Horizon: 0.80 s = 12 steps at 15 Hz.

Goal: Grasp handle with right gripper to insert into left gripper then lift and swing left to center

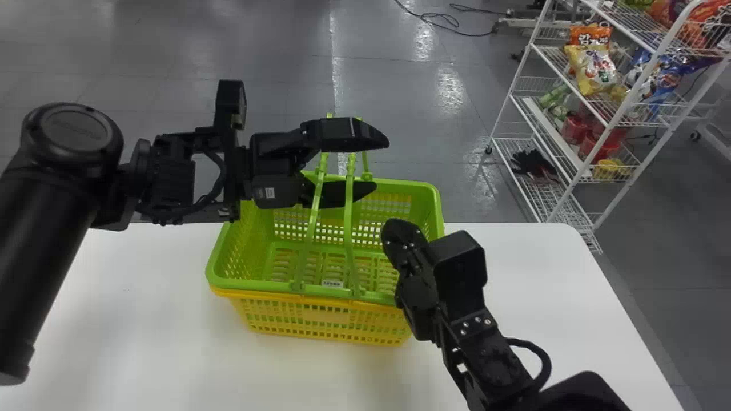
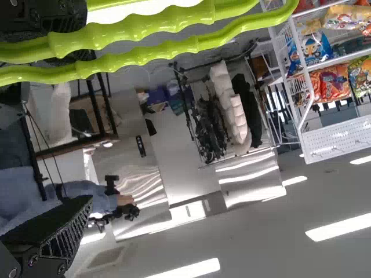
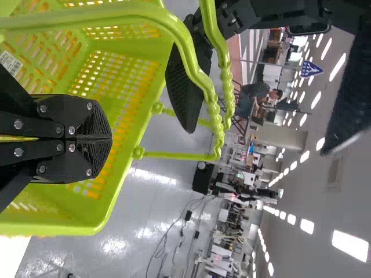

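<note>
Your left gripper (image 1: 381,165) is spread wide, coming in from the side above the green basket (image 1: 251,283), with one finger under the tops of the two raised handles (image 1: 349,222) and the other well above them. Your right gripper (image 3: 111,139) is pinched together with nothing in it, over the basket's right-hand part and apart from the handles. The green basket sits inside a yellow basket (image 1: 337,319) on the bench (image 1: 148,342). The step in hand looks to be settling both handles into the left gripper. Check that the two grips lie together between its pads before you close, since they lean nearer the lower finger and one could slip out or be caught only by the tip. If they part, nudge them back with the right gripper, then draw it clear of the rim. Close firmly, test with a small straight lift, and watch that the yellow basket doesn't come up wedged underneath. Only then swing, slowly, because the basket will likely sway from its handles.
</note>
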Each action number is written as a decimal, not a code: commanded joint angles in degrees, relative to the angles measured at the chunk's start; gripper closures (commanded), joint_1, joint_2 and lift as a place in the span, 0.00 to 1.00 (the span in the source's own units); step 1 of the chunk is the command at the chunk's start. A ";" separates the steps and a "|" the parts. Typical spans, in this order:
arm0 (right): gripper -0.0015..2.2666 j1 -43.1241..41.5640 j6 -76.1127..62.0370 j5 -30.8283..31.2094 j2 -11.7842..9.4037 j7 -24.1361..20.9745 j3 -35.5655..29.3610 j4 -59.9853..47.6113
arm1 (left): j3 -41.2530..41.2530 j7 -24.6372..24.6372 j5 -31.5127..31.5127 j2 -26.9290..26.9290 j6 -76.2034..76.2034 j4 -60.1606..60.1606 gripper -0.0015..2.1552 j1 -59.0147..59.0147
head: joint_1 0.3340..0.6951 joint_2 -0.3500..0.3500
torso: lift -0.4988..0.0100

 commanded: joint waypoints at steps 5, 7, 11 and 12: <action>0.02 14.77 -12.13 -5.44 -2.31 0.88 -10.78 -5.62 | 0.24 1.62 0.99 -0.57 0.01 0.05 0.03 -1.34 | 1.00 0.18 | 0.80; 0.00 17.67 -15.47 -5.97 -2.57 1.15 -12.36 -4.92 | 0.06 2.06 1.51 -0.49 0.36 0.31 0.03 -2.30 | 1.00 0.15 | 0.80; 0.02 22.68 -23.56 -6.59 -3.01 1.76 -14.03 -3.16 | -0.11 3.29 3.01 -0.49 0.54 1.10 0.03 -3.62 | 1.00 0.10 | 0.80; 0.02 23.21 -25.14 -6.76 -3.01 1.76 -14.29 -2.19 | -0.20 3.55 3.10 -0.49 0.71 1.10 0.03 -4.06 | 1.00 0.09 | 0.80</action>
